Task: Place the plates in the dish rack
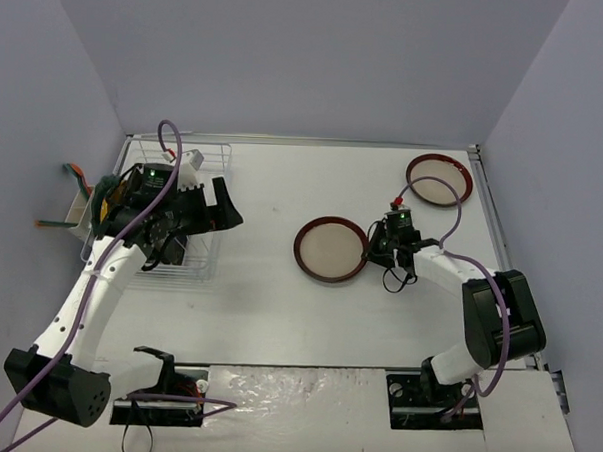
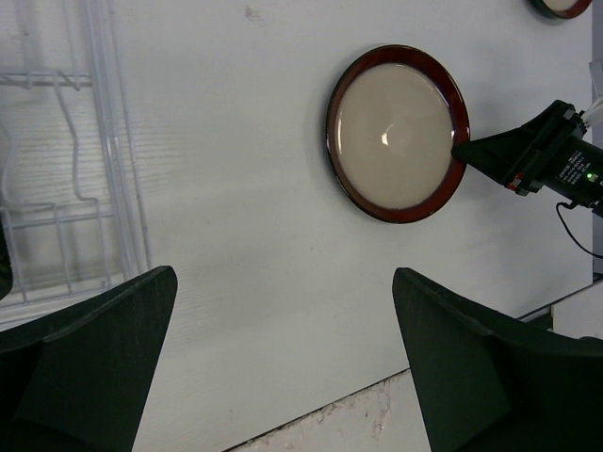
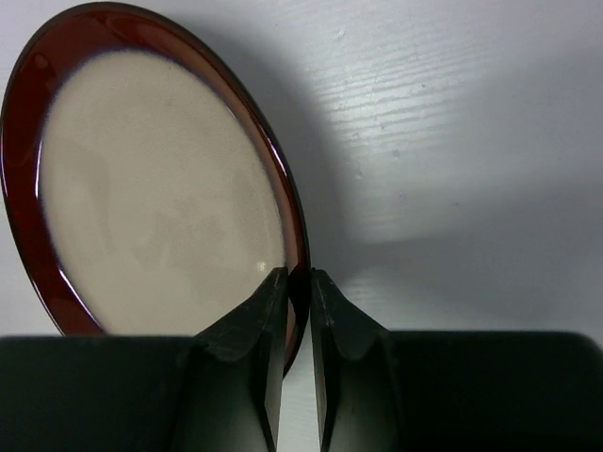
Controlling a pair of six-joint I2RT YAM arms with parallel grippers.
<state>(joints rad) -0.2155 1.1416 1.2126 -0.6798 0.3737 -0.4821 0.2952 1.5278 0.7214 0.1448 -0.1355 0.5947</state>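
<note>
1. The dish rack [image 1: 209, 160] stands at the far-left corner of the table [image 1: 278, 315]. An orange-handled thing [image 1: 74, 171] sticks out at its left side, possibly from a caddy, though the arm hides most of it.
2. The left gripper [image 2: 283, 273] hovers by the rack's right edge with its jaws spread wide, holding nothing.
3. A red-rimmed cream plate [image 1: 330, 249] sits mid-table, well apart from the rack.
4. The right gripper [image 3: 299, 278] is easing its jaws open at that plate's right rim.
5. A second red-rimmed plate [image 1: 439, 179] lies near the far-right corner, with nothing touching it.
</note>
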